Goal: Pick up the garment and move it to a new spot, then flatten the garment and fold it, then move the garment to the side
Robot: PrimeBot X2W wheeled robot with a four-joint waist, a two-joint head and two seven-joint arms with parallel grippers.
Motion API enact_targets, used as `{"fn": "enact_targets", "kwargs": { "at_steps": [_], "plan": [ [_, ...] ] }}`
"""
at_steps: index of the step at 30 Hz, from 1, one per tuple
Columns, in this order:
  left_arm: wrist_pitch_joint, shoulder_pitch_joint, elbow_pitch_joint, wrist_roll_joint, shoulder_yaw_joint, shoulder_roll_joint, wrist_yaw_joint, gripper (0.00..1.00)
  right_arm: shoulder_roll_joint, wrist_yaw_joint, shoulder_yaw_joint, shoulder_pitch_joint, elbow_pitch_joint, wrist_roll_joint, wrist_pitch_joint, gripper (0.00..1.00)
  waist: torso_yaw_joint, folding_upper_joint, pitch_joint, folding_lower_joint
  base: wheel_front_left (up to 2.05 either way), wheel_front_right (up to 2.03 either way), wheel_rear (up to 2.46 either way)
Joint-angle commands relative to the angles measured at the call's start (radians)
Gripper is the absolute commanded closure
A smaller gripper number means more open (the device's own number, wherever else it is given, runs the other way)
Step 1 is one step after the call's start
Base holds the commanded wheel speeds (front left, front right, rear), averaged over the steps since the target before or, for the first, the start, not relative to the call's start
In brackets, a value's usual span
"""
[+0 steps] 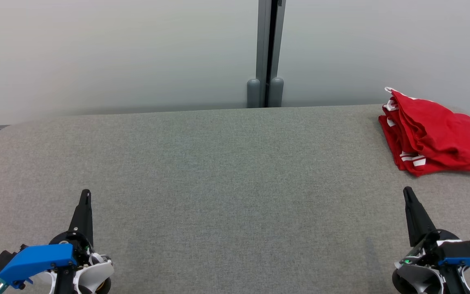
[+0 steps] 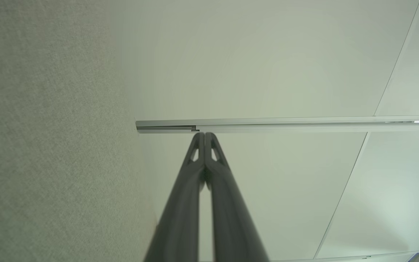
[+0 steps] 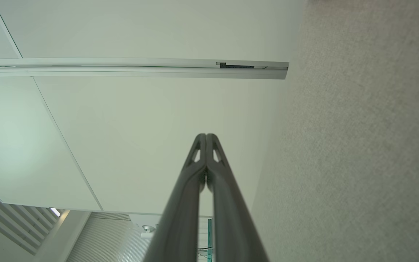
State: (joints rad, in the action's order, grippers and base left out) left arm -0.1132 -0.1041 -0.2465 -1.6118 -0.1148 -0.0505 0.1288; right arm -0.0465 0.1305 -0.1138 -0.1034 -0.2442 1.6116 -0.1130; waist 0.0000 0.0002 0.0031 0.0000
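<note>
- Nearest the head camera, my left gripper [image 1: 85, 192] and right gripper [image 1: 407, 190] sat at the lower corners. Both had their fingers pressed together and held nothing.
- Both wrist views confirmed it: left fingers [image 2: 191, 182] met at the tips, as did right fingers [image 3: 191, 182].
- The garment [image 1: 435, 130] lay in a loose red heap at the far right of the grey padded surface [image 1: 227, 171], close to its back edge. It ran past the right side of the frame and was well apart from both grippers.
- Risk: the heap sat near the edge, so a push or drag from my right gripper could send it over.
- Risk: the layers looked slack, and a pinch on the top fold alone would likely pull the pile open.
- Risk: with the jaws shut, any approach would only shove the cloth.
- Whether the heap counted as folded, I could not tell.
- Pose: both arms rested low over the near edge, fingers pointing away from me towards the pale wall [image 1: 116, 53], clear of the surface.
</note>
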Motion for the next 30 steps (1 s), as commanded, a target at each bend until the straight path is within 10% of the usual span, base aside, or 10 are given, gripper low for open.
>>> {"fn": "enact_targets", "kwargs": {
  "at_steps": [1, 30],
  "plan": [
    [-0.004, -0.009, 0.004, -0.002, -0.002, 0.002, 0.004, 1.0, -0.007, 0.0, 0.0, -0.011, -0.002, 0.003, -0.003, 1.0, 0.0, -0.0002, 0.0, 0.0, 0.0, 0.0, 0.0],
    [-0.004, -0.009, 0.005, -0.002, -0.002, 0.002, 0.004, 1.0, -0.007, 0.0, 0.0, -0.011, -0.002, 0.003, -0.003, 1.0, 0.0, -0.0002, 0.0, 0.0, 0.0, 0.0, 0.0]
  ]
}}
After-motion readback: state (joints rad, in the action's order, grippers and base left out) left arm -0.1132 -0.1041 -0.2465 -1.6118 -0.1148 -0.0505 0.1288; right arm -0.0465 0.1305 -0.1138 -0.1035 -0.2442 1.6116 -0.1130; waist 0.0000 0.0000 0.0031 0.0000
